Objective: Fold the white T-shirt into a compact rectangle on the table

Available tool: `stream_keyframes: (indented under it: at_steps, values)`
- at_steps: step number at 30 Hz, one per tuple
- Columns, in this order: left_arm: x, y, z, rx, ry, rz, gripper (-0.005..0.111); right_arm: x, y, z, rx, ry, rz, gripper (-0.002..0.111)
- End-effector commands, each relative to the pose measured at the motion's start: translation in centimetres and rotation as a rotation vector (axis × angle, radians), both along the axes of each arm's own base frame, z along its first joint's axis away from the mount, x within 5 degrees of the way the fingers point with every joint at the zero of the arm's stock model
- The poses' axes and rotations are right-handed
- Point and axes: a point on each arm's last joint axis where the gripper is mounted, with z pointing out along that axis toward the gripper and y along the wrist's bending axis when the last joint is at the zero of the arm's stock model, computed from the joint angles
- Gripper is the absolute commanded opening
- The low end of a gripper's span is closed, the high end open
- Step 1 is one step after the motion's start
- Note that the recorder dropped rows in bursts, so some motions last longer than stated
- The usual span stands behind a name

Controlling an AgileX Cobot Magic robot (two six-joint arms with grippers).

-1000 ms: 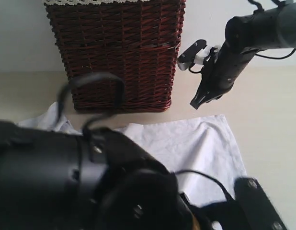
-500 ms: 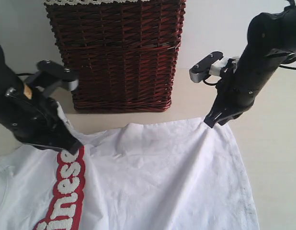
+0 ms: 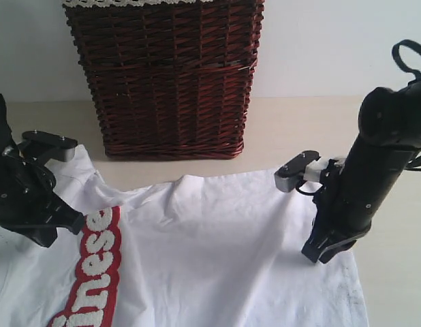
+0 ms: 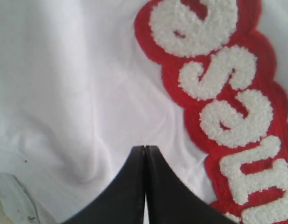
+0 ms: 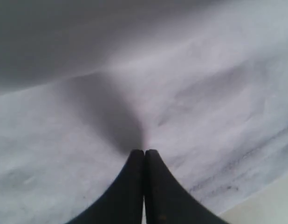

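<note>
The white T-shirt [image 3: 217, 245] lies spread on the table [image 3: 299, 129], its red band with fuzzy white letters [image 3: 95, 266] at the left. My left gripper [image 3: 75, 223] is shut, its tips hovering above white cloth just beside the band's top end. The left wrist view shows these jaws [image 4: 145, 147] pressed together over the shirt [image 4: 65, 70], next to the lettering [image 4: 218, 93]. Also shut, my right gripper [image 3: 318, 257] touches the shirt near its right edge. In the right wrist view a shadow on the cloth [image 5: 204, 93] runs up to the shut tips [image 5: 145, 150].
A dark red wicker basket [image 3: 169, 75] with a lace-trimmed liner stands at the back, behind the shirt's upper edge. Bare tabletop shows to the right of the shirt [image 3: 394, 286] and in a corner of the right wrist view [image 5: 274, 205].
Both shut grippers have moved over the shirt: the right from the upper right corner down along the right side, the left toward the back and to the left. The shirt has barely shifted.
</note>
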Motion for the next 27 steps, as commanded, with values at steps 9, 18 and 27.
stream_keyframes:
  at_steps: [9, 18, 27]
  values:
    - [-0.1, 0.1, 2.2, -0.028, -0.07, -0.013, 0.0, 2.4, -3.8, -2.6, -0.487, -0.086, -0.153, 0.0]
    - [-0.3, 0.1, 2.0, -0.021, -0.049, -0.018, 0.0, 3.1, -4.9, -2.2, -0.616, -0.182, -0.193, 0.0]
    - [0.4, 0.1, 1.6, -0.052, -0.171, 0.027, 0.007, 4.1, -4.8, -0.7, -0.622, -0.232, -0.291, 0.0]
